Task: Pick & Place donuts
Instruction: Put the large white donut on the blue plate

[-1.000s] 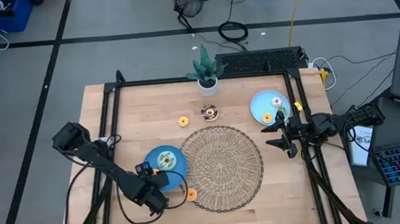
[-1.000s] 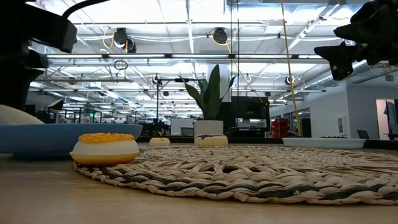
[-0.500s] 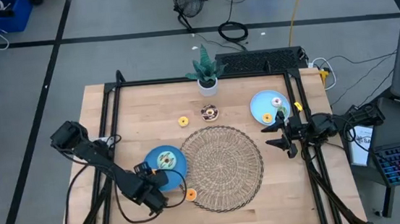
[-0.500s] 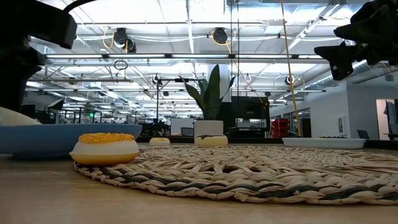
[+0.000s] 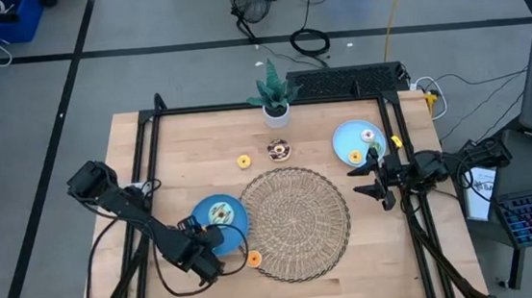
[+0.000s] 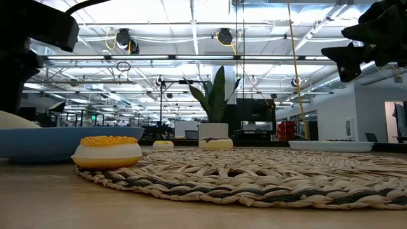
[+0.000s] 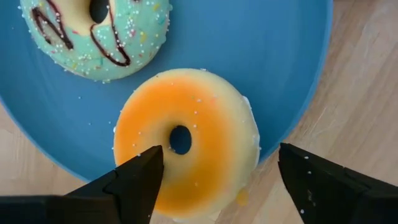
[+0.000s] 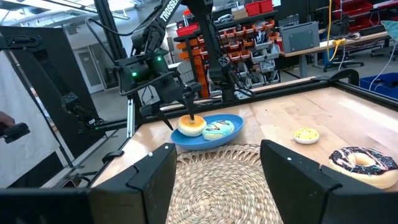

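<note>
An orange-iced donut (image 7: pixel 214 121) lies on the near rim of the left blue plate (image 7: pixel 261 37), part of it past the rim, next to a mint donut (image 7: pixel 93 37). Straight above it, pointing down, my left gripper (image 7: pixel 217 168) is open; one fingertip shows over the donut beside its hole and the other stands clear of its edge. Another orange donut (image 5: pixel 253 258) rests on the table against the wicker mat (image 5: pixel 295 222). A yellow donut (image 5: pixel 244 161) and a brown one (image 5: pixel 279 149) lie beyond the mat. My right gripper (image 5: pixel 362 183) waits open at the right edge. My left gripper comes at the orange-iced donut from above, pointing down. One fingertip (image 7: pixel 140 177) shows over the icing (image 7: pixel 168 124) beside the hole; whether it touches cannot be told. The other finger is apart from the donut, which lies flat on the plate's rim.
A second blue plate (image 5: pixel 347 140) at the far right carries two small donuts. A potted plant (image 5: pixel 273 100) stands at the far edge. A black frame (image 5: pixel 143 179) runs round the table. Bare wood lies left of and in front of the left plate.
</note>
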`<state>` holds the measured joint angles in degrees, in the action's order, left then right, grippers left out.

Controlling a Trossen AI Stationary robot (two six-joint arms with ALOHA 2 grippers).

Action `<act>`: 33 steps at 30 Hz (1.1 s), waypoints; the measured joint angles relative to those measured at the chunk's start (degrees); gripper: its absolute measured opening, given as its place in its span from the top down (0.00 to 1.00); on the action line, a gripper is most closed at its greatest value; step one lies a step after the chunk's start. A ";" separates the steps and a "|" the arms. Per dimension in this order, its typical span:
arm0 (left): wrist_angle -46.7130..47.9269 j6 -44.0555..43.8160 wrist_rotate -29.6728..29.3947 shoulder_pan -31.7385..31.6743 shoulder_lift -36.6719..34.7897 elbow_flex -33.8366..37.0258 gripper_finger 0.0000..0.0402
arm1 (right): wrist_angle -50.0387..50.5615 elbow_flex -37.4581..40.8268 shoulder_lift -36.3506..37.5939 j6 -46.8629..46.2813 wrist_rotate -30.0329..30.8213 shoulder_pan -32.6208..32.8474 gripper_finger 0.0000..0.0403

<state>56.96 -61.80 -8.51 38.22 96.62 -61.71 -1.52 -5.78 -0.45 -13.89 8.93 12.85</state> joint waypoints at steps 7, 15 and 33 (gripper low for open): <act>-0.01 0.58 0.02 0.00 0.00 0.02 0.50 | 0.00 0.00 0.00 0.00 0.00 0.01 0.46; 0.01 1.84 2.19 -0.05 0.00 0.02 0.82 | 0.00 0.00 0.00 0.00 0.00 0.00 0.46; -0.69 -5.41 0.22 -2.75 -14.36 0.07 0.94 | 0.00 0.00 0.00 0.00 0.00 0.01 0.46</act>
<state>56.27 -67.21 -8.29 35.46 82.26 -61.65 -1.52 -5.78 -0.45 -13.89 8.93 12.86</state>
